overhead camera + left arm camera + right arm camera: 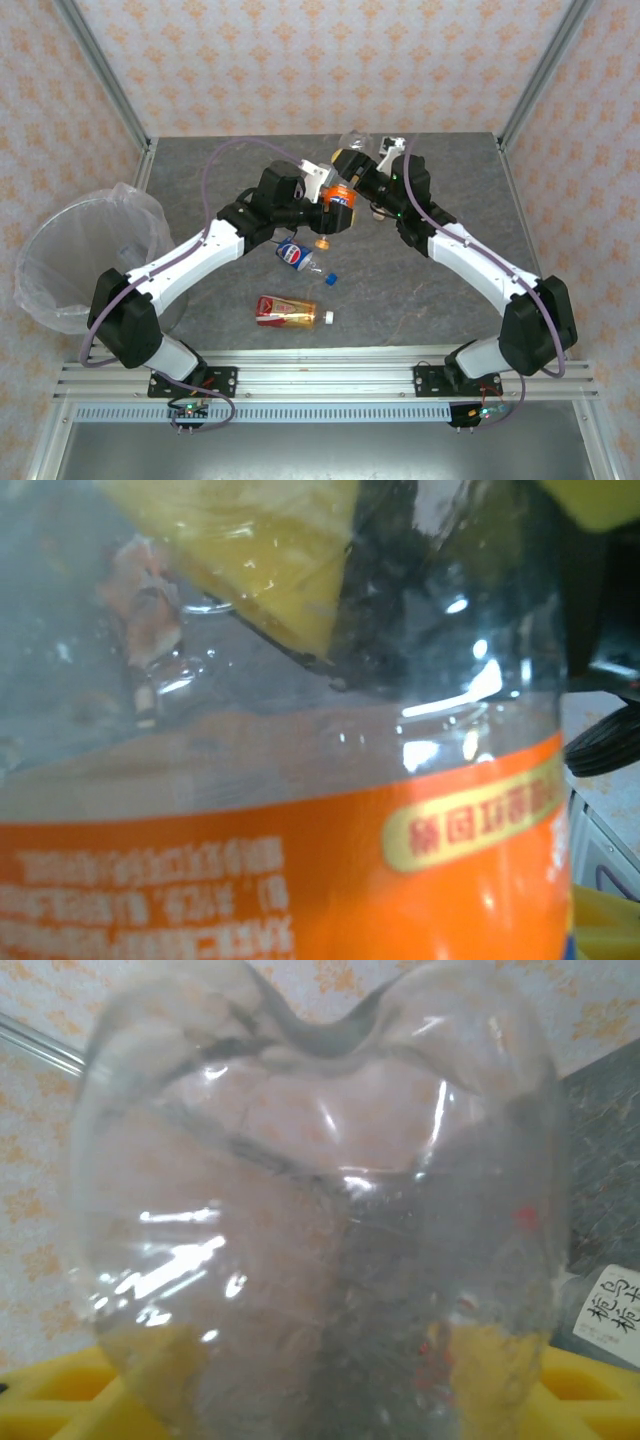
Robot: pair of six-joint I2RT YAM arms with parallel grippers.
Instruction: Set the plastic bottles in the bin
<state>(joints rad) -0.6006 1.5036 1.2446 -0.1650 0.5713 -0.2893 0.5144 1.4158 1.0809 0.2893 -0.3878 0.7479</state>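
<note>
Held bottle: the orange-labelled bottle (pixel 343 196) hangs in the air above the desk (pixel 450 170), toward 12 o'clock from the desk's middle. It sits between the two arms, with its clear base pointing to 12 o'clock.
Left fingers (pixel 335 210): they meet the bottle from 8 o'clock and look clamped on its orange band, which crowds the left wrist view (pixel 280 880).
Right fingers (pixel 366 180): they reach in from 4 o'clock at the bottle's clear end. The base sits right up against the right wrist camera (pixel 320 1210), and I cannot tell whether they grip it or stand apart.
Bin (pixel 45 235): it stands at 9 o'clock, well apart from the held bottle. I make out no bottle inside its clear liner.
On the desk: a blue-labelled bottle (pixel 293 254) lies near the middle, and a red-labelled bottle (pixel 285 310) lies toward 6 o'clock of it. A clear bottle with a white label lies there too.
Progress: early, by my reading. One bottle is lifted but not yet binned.
Left to do: carry the held bottle toward 9 o'clock and drop it in, then pick up the three lying on the desk.
</note>
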